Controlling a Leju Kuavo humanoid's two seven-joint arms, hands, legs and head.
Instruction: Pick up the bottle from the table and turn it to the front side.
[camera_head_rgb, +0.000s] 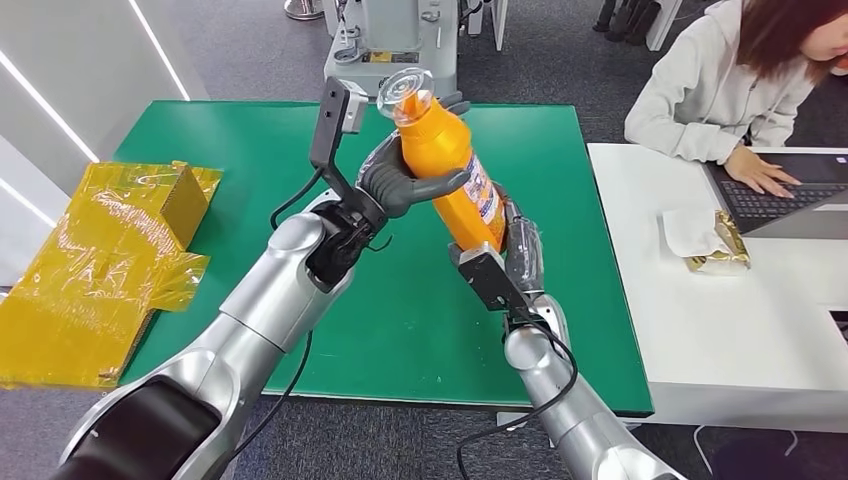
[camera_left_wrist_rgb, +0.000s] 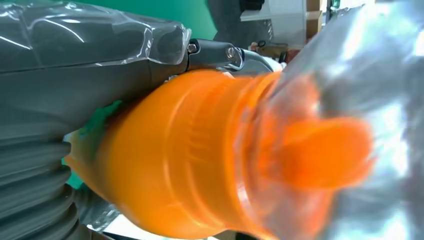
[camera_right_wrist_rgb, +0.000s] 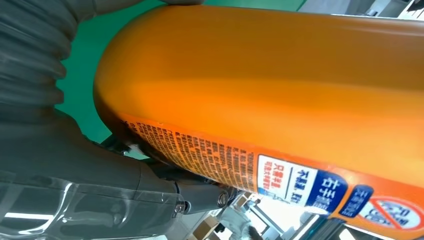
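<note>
An orange bottle (camera_head_rgb: 452, 165) with a clear cap is held up above the green table (camera_head_rgb: 250, 140), tilted with its cap toward the far side. My left hand (camera_head_rgb: 398, 178) is open around its upper body just below the neck. My right hand (camera_head_rgb: 518, 245) grips its lower end from behind and below. A printed label runs along the bottle's right side. In the left wrist view the bottle (camera_left_wrist_rgb: 200, 160) fills the middle, its cap end blurred, with my left hand (camera_left_wrist_rgb: 75, 75) around it. Close up in the right wrist view are the bottle (camera_right_wrist_rgb: 280, 75), its label text, and my right hand (camera_right_wrist_rgb: 75, 170).
A yellow wrapped box (camera_head_rgb: 100, 255) lies over the table's left edge. A white desk (camera_head_rgb: 720, 320) stands to the right, where a person (camera_head_rgb: 725, 85) types on a laptop (camera_head_rgb: 790, 200) beside a gold packet (camera_head_rgb: 715, 245). Grey equipment (camera_head_rgb: 390, 45) stands behind the table.
</note>
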